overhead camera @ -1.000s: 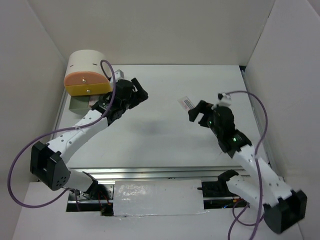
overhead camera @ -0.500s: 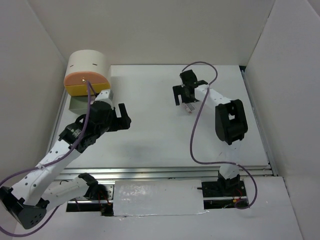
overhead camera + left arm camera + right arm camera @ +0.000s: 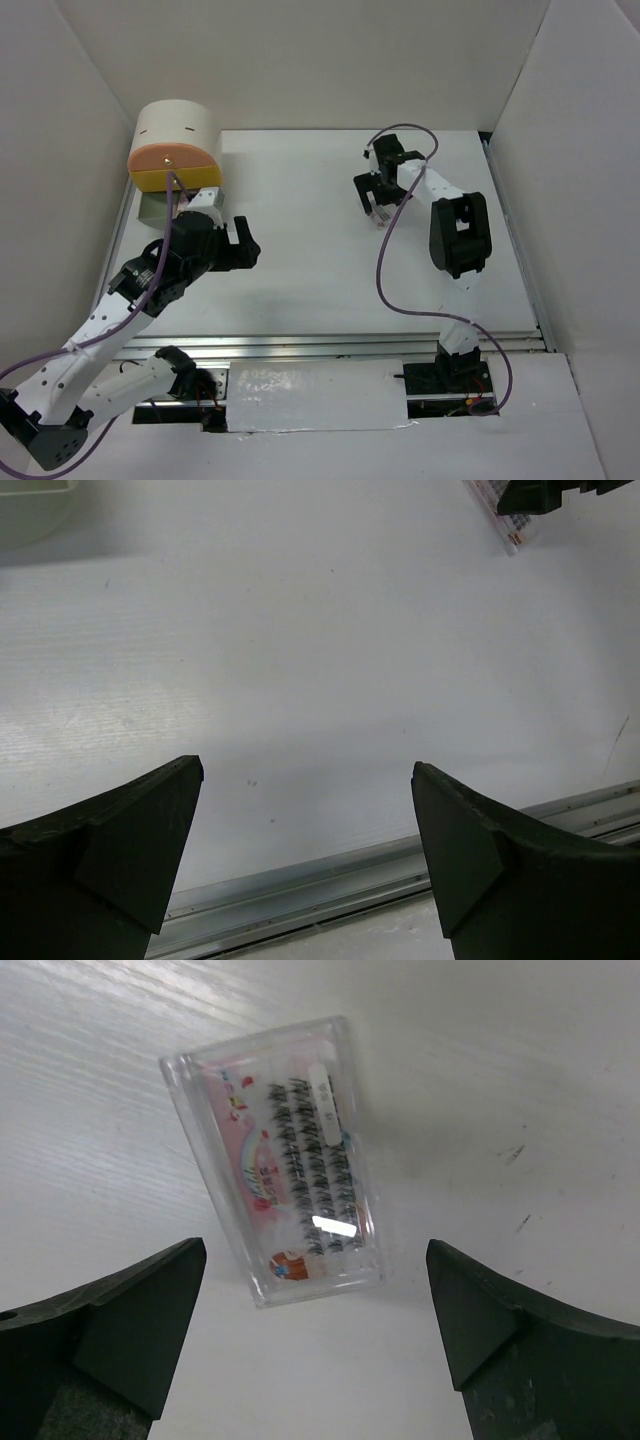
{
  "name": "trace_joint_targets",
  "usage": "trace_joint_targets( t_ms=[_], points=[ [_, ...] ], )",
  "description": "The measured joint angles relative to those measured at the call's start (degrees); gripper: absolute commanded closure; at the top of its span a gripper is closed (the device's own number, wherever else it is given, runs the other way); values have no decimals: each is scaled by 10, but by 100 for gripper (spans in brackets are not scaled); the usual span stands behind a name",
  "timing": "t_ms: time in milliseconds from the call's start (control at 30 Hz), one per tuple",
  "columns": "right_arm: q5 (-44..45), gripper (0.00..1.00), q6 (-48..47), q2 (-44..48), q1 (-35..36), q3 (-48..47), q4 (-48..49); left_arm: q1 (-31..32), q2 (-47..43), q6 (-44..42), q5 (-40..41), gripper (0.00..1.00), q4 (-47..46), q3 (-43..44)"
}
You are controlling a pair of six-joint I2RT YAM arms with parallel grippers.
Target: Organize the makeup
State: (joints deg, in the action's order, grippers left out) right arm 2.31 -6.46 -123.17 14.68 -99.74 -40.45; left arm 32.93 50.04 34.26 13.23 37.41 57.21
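Note:
A clear flat case of false lashes (image 3: 290,1195) with a pink printed card lies flat on the white table. It also shows in the top view (image 3: 379,215) and at the top right of the left wrist view (image 3: 498,508). My right gripper (image 3: 315,1260) is open and hovers just above the case, one finger on each side (image 3: 375,195). My left gripper (image 3: 305,770) is open and empty over bare table (image 3: 240,245), right of the drawer box. No palettes, pencils or sachets are in view.
The rounded cream, pink and yellow drawer box (image 3: 175,150) stands at the far left, with a grey open drawer (image 3: 152,208) below it. White walls enclose the table. A metal rail (image 3: 330,345) runs along the near edge.
My right arm turned and came down over the lash case. My left gripper drew back from the drawer box toward the near side.

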Motion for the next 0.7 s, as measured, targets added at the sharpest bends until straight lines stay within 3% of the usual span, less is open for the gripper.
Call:
trace_joint_targets(
  t_ms=[500,700],
  points=[
    [-63,2,-52,-21,-14,-21,-83,0,6,-10,-17,1,-14,-3],
    [-69,7,-61,-54,-16,-54,-103,0,6,-11,-18,1,-14,-3]
  ],
)
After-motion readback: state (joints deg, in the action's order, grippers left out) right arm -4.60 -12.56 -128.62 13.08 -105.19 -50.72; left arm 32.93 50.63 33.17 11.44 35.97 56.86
